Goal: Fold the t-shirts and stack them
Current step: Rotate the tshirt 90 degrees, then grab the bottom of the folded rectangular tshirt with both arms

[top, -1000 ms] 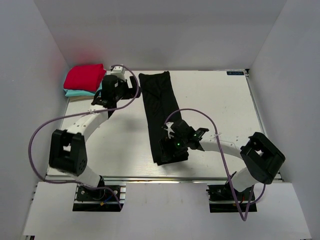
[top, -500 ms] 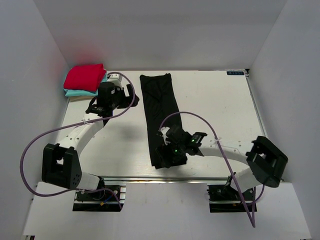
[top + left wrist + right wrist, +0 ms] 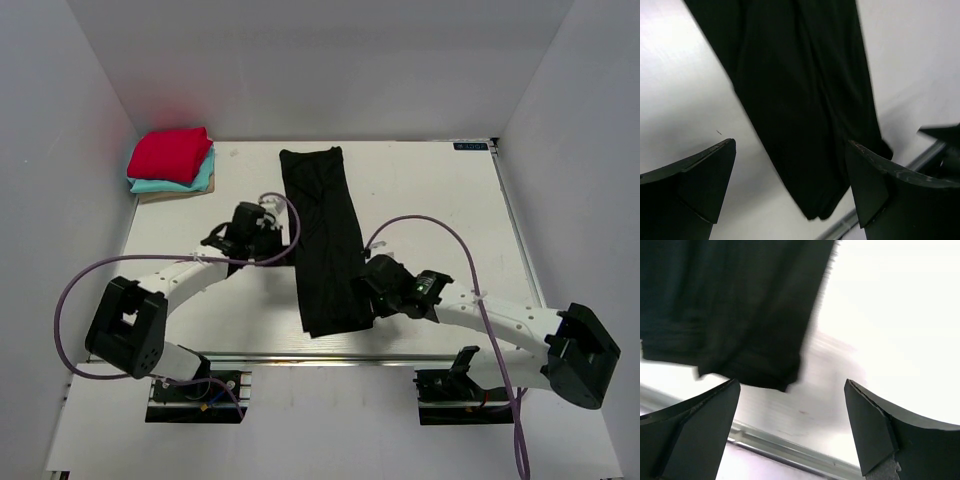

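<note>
The black t-shirt (image 3: 322, 240) lies in a long strip between my two grippers. My left gripper (image 3: 272, 238) has moved down from its far end to its left edge. My right gripper (image 3: 370, 290) has slid off to its right edge. Both are wide open and hold nothing, so I think a new fold comes next. I see no box or bin.

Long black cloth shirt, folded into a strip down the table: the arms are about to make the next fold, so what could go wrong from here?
1. The left fingers and right fingers stand open beside the long black cloth shirt, holding nothing. A shallow pinch might lift only the top layer and undo the strip.
2. Its near end lies close to the white table's front edge, so a drag could pull it off.
</note>
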You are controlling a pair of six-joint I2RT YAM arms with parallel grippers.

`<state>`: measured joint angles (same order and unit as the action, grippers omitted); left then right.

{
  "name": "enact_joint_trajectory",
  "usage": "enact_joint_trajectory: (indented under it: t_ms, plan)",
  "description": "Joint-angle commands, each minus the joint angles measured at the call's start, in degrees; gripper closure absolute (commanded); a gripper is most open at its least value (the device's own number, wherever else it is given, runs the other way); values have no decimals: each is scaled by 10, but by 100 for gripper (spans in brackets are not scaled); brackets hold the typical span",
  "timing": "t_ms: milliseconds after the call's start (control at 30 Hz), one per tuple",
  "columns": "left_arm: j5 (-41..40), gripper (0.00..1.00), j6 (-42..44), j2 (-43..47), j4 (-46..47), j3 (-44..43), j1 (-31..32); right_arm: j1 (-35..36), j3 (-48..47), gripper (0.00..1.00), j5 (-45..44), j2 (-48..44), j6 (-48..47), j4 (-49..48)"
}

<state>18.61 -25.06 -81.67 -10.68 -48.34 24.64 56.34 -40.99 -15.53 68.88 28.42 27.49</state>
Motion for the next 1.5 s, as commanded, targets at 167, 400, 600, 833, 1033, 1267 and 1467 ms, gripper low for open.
enact_joint_trajectory:
  t_ms: [167, 400, 600, 833, 1033, 1267, 1467]
  plan:
    - [1, 0, -22, 34, -56, 86, 102, -32, 4, 11, -95, 3, 82, 71]
    - [-17, 0, -27, 13, -87, 98, 181, -36, 12, 25, 2, 23, 77, -7]
    - [-28, 10, -48, -8, -71, 114, 227, -40, 43, 47, 64, 41, 92, -73]
    - [-17, 46, -73, -57, -11, 150, 251, -47, 64, 100, 52, 76, 138, -57]
    - [-38, 72, -94, -56, -46, 174, 262, -48, 114, 100, 49, 17, 184, -59]
    - [-38, 66, -104, -9, -91, 182, 262, -52, 182, 100, 76, -87, 214, -79]
    - [12, 66, -104, 30, -71, 188, 268, -47, 190, 100, 149, -83, 184, -160]
